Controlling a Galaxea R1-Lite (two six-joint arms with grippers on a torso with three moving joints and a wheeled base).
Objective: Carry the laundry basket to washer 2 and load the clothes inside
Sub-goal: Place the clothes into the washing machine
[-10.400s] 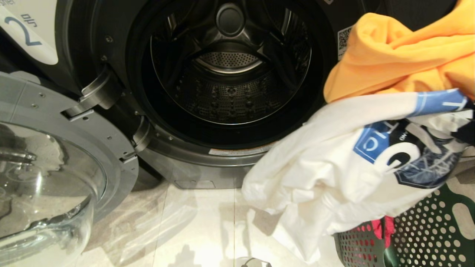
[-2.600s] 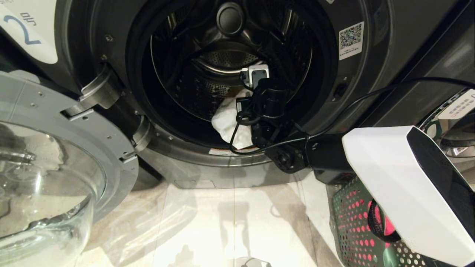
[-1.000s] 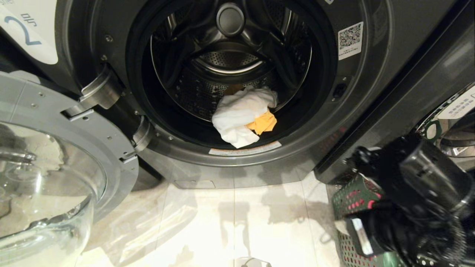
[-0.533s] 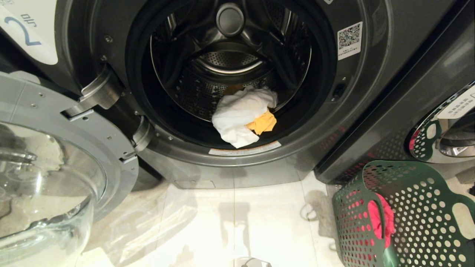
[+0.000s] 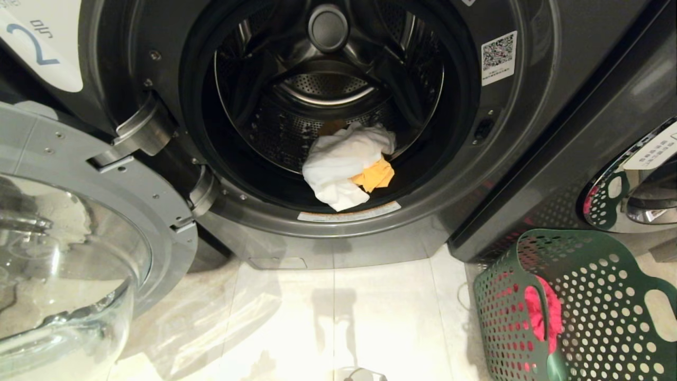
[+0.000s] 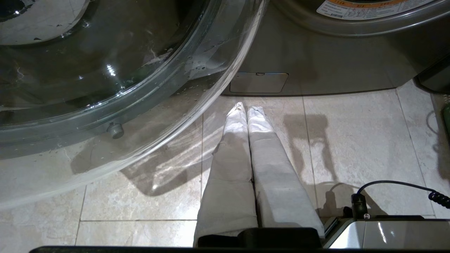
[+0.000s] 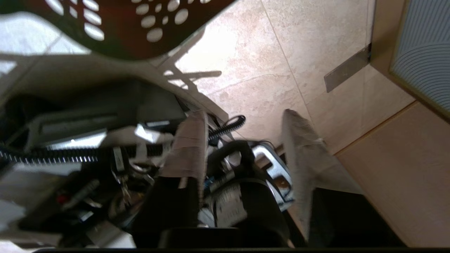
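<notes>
1. Gone from the head view is the right arm, which a second ago blocked the laundry basket (image 5: 582, 307); the basket is now seen uncovered on the floor at lower right, as it was half a second ago.
2. White garment (image 5: 338, 164) and yellow-orange garment (image 5: 374, 175) are unchanged since a second ago, bunched together at the front lip of the drum of washer 2 (image 5: 328, 106).
3. Pink-red garment (image 5: 539, 312) is seen inside the basket, through the handle cut-out and round holes.
4. Right hand (image 7: 242, 119) is seen in its wrist view, fingers spread apart with nothing between them, above the robot's own cabling and the tiled floor; the basket's perforated wall is at that view's edge.
5. Left hand (image 6: 246, 109) is pressed closed, empty, pale cloth-wrapped fingers pointed at the floor near the washer's base.
6. Washer: dark grey metal front, perforated steel drum, black rubber gasket, white label with blue "2" (image 5: 37, 45).
7. Door (image 5: 69, 254) is swung open to the left; domed clear glass, grey ring.
8. Basket: green plastic, rounded corners, round holes.
9. Floor (image 5: 328, 323): glossy beige tile.
</notes>
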